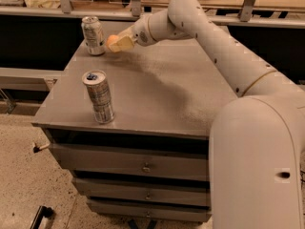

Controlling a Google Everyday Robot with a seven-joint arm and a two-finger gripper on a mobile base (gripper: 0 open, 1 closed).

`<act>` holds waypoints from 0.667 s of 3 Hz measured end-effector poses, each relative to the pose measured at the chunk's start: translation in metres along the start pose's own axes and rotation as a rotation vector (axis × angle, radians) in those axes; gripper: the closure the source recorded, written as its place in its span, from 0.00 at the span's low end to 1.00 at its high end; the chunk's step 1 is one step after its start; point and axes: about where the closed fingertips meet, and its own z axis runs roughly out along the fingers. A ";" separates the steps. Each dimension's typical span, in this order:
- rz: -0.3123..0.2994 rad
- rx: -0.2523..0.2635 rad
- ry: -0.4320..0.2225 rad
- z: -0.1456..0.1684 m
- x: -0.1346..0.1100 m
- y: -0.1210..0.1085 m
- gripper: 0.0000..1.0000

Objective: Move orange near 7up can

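Observation:
The orange (111, 41) is a small round fruit held in my gripper (117, 44), mostly covered by the pale fingers (123, 43). It sits low over the far left part of the grey cabinet top (190, 89). The 7up can (93, 35), short and silver-white with faint markings, stands upright at the far left corner, just left of the orange with a small gap between them. My arm reaches in from the right.
A taller slim silver can with a blue-marked top (98, 97) stands near the front left edge. The cabinet has drawers (143, 166) below. A dark counter with wooden shelving (267, 13) runs behind. Speckled floor lies to the left.

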 end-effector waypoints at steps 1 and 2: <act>-0.019 -0.020 0.036 0.007 0.007 0.007 0.44; -0.028 -0.026 0.061 0.014 0.013 0.011 0.13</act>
